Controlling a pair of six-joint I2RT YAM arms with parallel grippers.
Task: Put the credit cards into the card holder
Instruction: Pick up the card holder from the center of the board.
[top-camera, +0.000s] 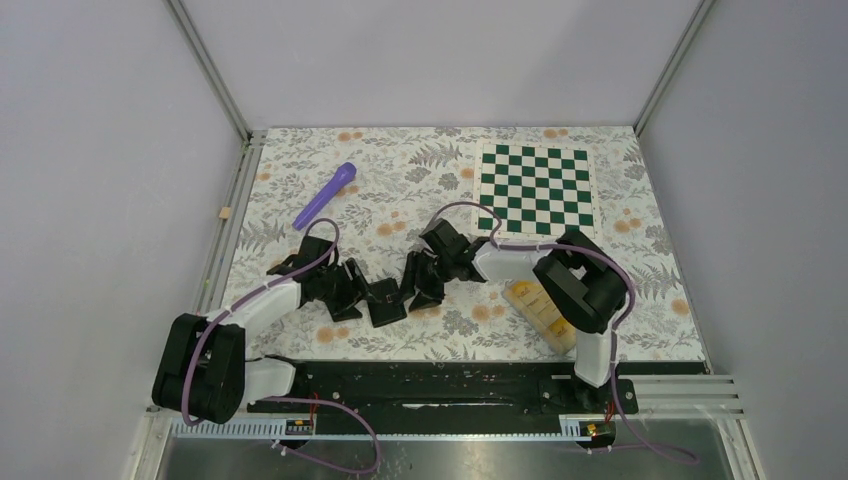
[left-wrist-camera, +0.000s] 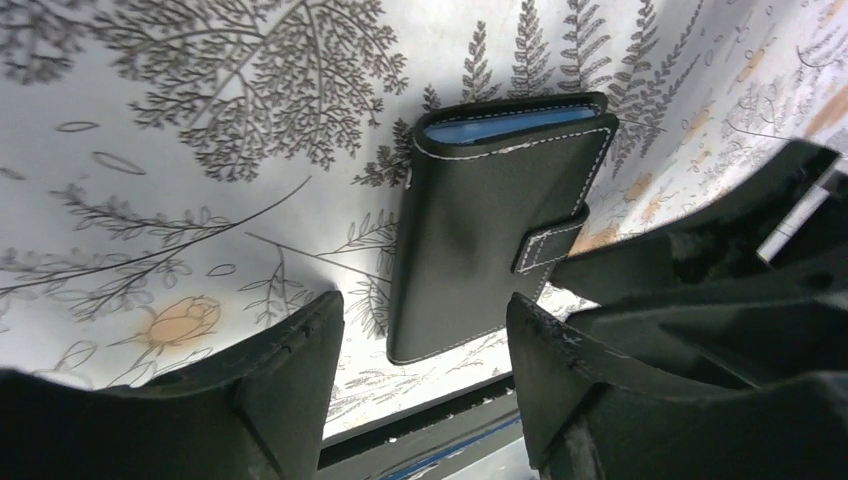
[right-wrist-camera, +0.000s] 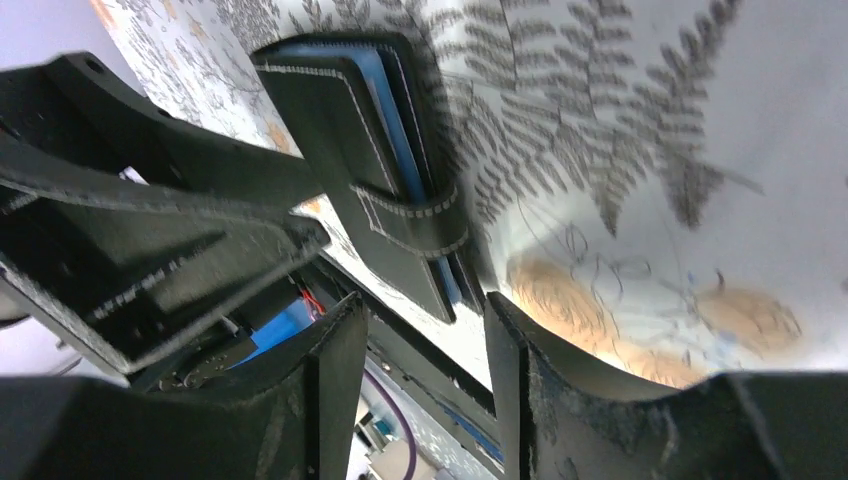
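The card holder (top-camera: 385, 302), a black wallet folded shut with its snap tab across it, lies on the floral table between my two grippers. In the left wrist view the wallet (left-wrist-camera: 480, 230) lies just beyond my left gripper (left-wrist-camera: 425, 335), which is open and empty. In the right wrist view the wallet (right-wrist-camera: 365, 150) shows its blue inner edge beyond my right gripper (right-wrist-camera: 420, 345), also open and empty. From above, the left gripper (top-camera: 350, 293) and right gripper (top-camera: 418, 290) flank the wallet closely. Pale yellow credit cards (top-camera: 533, 300) lie at the right, partly hidden by the right arm.
A clear plastic box (top-camera: 555, 330) holds the cards by the right arm's base. A purple pen-like object (top-camera: 327, 195) lies at the back left. A green and white chessboard (top-camera: 533, 187) lies at the back right. A black rail (top-camera: 450, 385) runs along the near edge.
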